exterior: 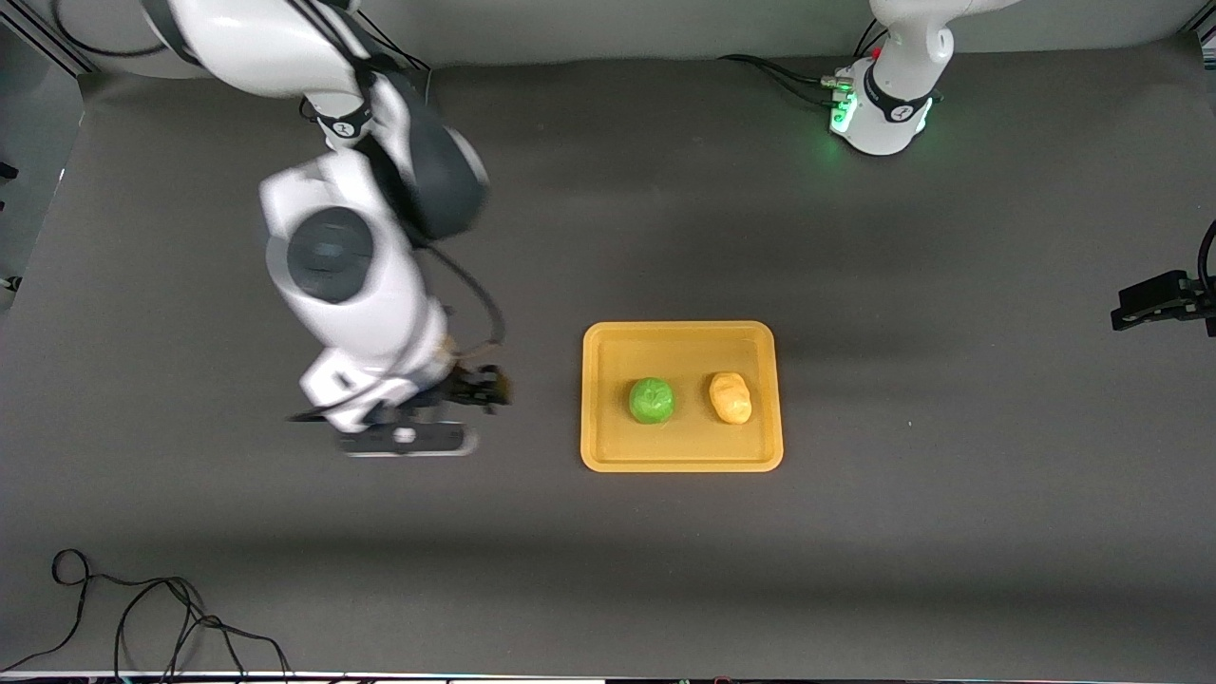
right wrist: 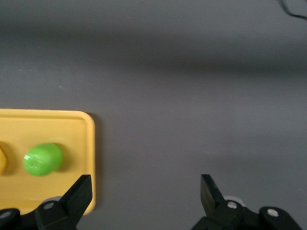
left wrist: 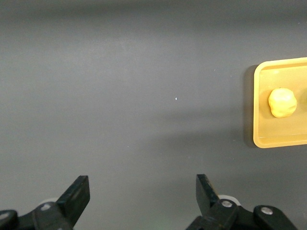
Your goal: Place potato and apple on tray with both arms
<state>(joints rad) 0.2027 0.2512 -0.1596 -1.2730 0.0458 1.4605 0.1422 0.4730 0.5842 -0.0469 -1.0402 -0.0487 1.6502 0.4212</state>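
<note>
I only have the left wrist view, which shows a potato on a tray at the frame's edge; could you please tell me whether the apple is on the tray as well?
Observer: Yes. The apple lies on the tray, beside the potato, toward the right arm's end.
Operator: Thank you. Is the right tool holding anything?
Observer: No. The right tool is open and empty, over bare table just off the tray's rim.
Operator: And where does my left tool sit?
Observer: The left tool, open and empty, shows in your view; the front view has its fingers at the right edge and the left arm's green-lit base, farther from the camera than the tray.
</note>
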